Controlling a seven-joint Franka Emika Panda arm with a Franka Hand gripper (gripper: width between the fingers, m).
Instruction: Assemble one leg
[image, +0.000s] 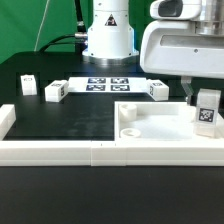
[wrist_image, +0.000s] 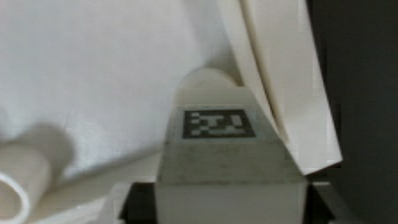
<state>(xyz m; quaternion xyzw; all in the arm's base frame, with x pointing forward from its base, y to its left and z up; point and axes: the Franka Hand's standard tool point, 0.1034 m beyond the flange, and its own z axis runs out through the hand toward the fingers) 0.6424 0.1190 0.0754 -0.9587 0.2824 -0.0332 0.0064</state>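
Exterior view: the gripper (image: 203, 103) stands at about 3 o'clock in the frame, descended over the large white slab (image: 165, 128), with the leg (image: 207, 110) carried upright between its fingers, tag facing the camera. The leg hangs just above, or perhaps touching, the slab's corner nearest the exterior view's right; contact cannot be confirmed. This placement suggests the leg is being lined up with a corner recess for seating. Three spare legs (image: 54, 92) lie near the marker board (image: 108, 84) at 12 o'clock, well apart from the work.

Wrist view: the leg (wrist_image: 222, 140) fills the centre, its tag square to the lens, clamped at its near end between the dark fingers (wrist_image: 317, 196) at 6 o'clock. The jaws are closed narrowly onto it. A slab wall (wrist_image: 281, 80) runs close beside the leg.
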